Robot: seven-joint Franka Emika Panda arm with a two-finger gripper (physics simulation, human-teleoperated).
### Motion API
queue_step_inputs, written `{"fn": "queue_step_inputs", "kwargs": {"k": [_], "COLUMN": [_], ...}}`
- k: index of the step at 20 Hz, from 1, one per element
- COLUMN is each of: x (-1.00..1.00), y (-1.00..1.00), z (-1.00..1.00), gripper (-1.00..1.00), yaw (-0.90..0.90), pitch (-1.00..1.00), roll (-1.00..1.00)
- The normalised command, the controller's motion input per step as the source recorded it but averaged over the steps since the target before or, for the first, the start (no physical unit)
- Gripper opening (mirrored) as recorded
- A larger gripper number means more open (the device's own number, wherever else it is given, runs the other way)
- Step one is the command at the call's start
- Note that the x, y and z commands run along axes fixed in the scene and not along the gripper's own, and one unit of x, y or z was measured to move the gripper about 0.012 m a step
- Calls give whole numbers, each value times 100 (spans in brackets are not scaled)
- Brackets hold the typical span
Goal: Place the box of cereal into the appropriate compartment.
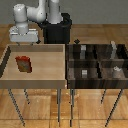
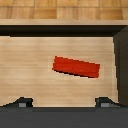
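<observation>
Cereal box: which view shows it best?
The exterior view: the box of cereal stands in the light wooden tray, front panel visible. The wrist view shows only its red top edge, seen from above.

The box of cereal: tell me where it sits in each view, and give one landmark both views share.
Exterior view: the box of cereal stands in the light wooden tray, toward the exterior view's left.
Wrist view: the box of cereal shows as a red slab, mid-frame.
Shared landmark: the tray's pale wood floor.
</observation>
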Motion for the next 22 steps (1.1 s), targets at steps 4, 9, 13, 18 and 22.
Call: {"fn": "queue_step_inputs", "kwargs": {"k": [4,9,13,18,22], "x": [100,0,-25,0,0], "y": [0,-20,0,0,0], "z": [0,0,0,0,0], "gripper": [100,100,100,100,100], "yaw": [0,0,4,12,92], "pitch": [0,0,0,0,0], "roll": [0,0,0,0,0]}}
